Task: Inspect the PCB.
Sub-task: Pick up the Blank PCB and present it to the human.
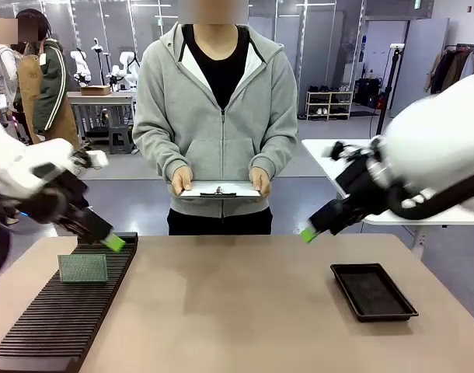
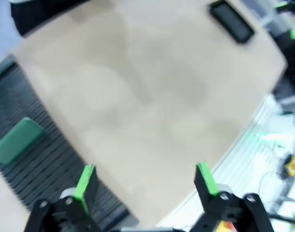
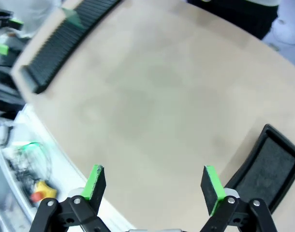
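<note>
Lower left of front view: PCB (image 1: 83, 268) on black slotted rack (image 1: 62, 322), near rack's far end. Thin green rectangle, face finely speckled, edges a touch paler. Seems propped on its long edge in the slots, face twd camera; exact lean can't be told. In left wrist view, seen as a blurred green slab at left edge over the ribs, no surface detail legible.

Left hand (image 1: 113, 243) high above the surface, in front view seen up & to the right of PCB, not touching it. Fingers (image 2: 85, 183) spread wide, holding nothing.

Right hand (image 1: 308, 233) right of centre, above the surface (image 1: 237, 311), well apart from PCB. Likewise spread wide & empty.

Black tray (image 1: 373, 291) at lower right, flat on the surface.

Top centre: person in grey hoodie at far side, holding white clipboard (image 1: 219, 189) w/ black clip, roughly level.
</note>
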Motion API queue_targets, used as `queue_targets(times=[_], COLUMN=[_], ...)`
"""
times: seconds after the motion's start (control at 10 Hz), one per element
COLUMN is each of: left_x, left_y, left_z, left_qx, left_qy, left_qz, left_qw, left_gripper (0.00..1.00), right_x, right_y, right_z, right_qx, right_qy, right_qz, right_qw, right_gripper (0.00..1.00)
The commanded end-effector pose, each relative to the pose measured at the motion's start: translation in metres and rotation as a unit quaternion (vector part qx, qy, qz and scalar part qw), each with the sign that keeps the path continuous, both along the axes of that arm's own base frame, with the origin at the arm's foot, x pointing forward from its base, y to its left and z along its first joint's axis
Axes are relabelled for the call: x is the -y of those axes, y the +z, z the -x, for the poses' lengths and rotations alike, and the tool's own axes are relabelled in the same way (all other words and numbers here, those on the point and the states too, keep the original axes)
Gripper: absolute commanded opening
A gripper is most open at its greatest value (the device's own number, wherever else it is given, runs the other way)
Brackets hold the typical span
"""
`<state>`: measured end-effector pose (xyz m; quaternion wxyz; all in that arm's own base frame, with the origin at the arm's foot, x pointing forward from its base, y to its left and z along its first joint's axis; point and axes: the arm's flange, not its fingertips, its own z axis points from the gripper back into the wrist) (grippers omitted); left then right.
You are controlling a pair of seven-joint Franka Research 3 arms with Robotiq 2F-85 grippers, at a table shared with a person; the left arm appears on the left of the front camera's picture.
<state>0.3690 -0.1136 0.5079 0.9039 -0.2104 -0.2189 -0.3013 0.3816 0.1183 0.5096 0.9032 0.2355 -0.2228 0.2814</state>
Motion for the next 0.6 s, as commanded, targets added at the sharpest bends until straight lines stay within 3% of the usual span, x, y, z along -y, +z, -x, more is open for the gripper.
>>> queue_targets(times=[0.0, 0.4, 0.5], left_x=[-0.054, -0.168, -0.191], left_y=[0.023, 0.009, 0.003], left_z=[-0.004, 0.011, 0.016], left_qx=[-0.082, -0.107, -0.098], left_qy=[-0.025, -0.021, -0.026], left_qz=[0.080, 0.249, 0.290], left_qw=[0.993, 0.962, 0.952], left_gripper=[1.00, 1.00, 1.00], right_x=[0.059, 0.169, 0.192], right_y=[0.011, 0.004, -0.003], right_z=[-0.010, 0.011, 0.018], right_qx=[-0.083, -0.110, -0.112], right_qy=[0.001, -0.035, -0.045], right_qz=[-0.082, -0.252, -0.293], right_qw=[0.993, 0.961, 0.948], right_gripper=[1.00, 1.00, 1.00])
